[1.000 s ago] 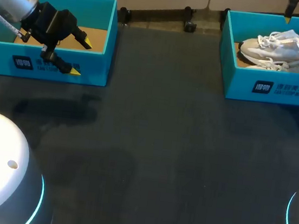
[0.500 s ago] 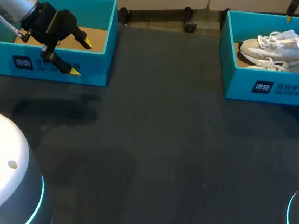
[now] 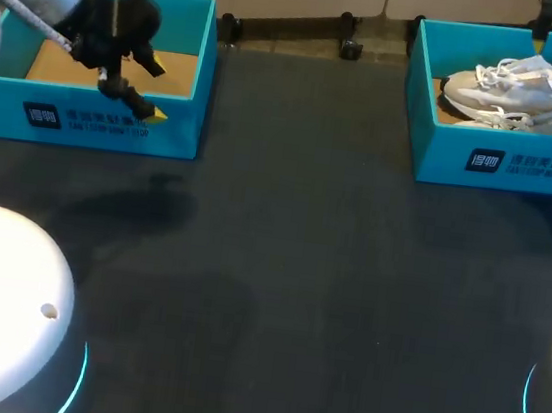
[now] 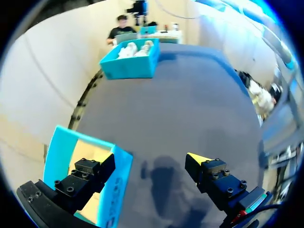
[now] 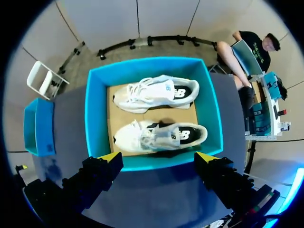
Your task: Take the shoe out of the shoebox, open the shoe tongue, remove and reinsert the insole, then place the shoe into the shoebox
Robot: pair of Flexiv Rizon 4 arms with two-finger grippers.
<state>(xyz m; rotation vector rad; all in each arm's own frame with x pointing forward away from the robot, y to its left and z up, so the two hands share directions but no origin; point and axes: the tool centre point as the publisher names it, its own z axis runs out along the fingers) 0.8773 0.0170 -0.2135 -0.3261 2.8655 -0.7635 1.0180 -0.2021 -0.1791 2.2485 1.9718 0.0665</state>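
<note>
Two white shoes (image 3: 521, 82) lie side by side in the teal shoebox (image 3: 508, 163) at the table's far right. The right wrist view looks straight down on them: one shoe (image 5: 154, 92) at the far side of the box, the other (image 5: 159, 135) nearer my right gripper (image 5: 159, 159). That gripper hangs open above the shoebox's near wall (image 5: 152, 164) and touches nothing. My left gripper (image 3: 157, 89) is open and bare at the far left, over the front right corner of a second shoebox (image 3: 95, 124). One of its fingers (image 4: 90, 173) is above that shoebox (image 4: 118, 185).
The left shoebox holds only its cardboard floor (image 3: 62, 59). In the left wrist view the box with the shoes (image 4: 130, 66) stands far ahead across the dark table (image 3: 288, 269). Two white arm bases (image 3: 1, 314) sit at the near corners.
My left arm has lifted and swung a little toward the back of the table, its gripper still open over the left shoebox. The shoes and both boxes have not moved.
</note>
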